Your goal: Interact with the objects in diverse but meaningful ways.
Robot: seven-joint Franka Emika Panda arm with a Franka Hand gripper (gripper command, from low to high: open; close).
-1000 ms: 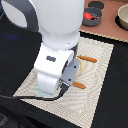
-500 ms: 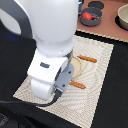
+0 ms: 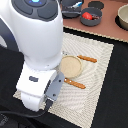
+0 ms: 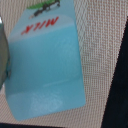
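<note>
The light-blue milk carton with red lettering (image 4: 47, 62) filled my wrist view on the cream woven mat (image 3: 95, 75); my gripper was partly open.

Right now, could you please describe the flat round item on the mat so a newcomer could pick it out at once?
Start at the pale woven mat covering the dark table in the exterior view. Beside the big white robot arm lies a flat tan disc. Unlike the two thin brown sticks near it, it is round, wide and pale.
</note>
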